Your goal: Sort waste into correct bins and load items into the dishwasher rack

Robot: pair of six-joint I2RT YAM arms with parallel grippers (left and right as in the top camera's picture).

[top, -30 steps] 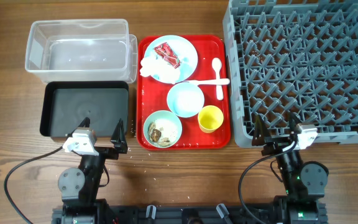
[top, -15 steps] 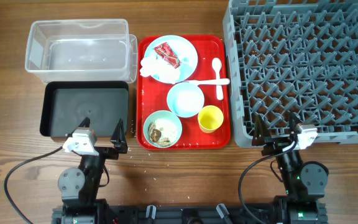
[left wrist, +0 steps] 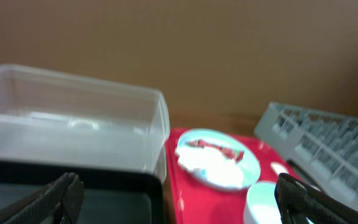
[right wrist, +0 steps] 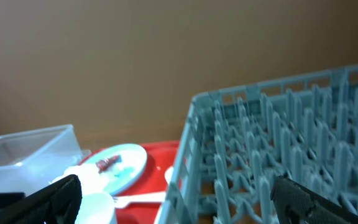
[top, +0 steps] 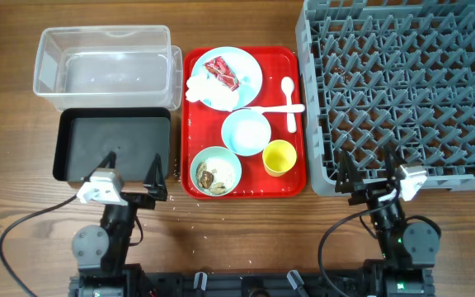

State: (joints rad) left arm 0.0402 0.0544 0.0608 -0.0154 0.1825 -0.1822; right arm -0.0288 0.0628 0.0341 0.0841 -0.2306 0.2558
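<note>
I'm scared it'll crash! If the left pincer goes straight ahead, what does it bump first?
Probably the clear tub, right in front of the left pincer. If it rides lower, the black tub below; height is unclear.

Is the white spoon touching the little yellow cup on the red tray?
Apart. The overhead view shows a strip of bare red tray between the handle end of the spoon and the rim of the yellow cup.
</note>
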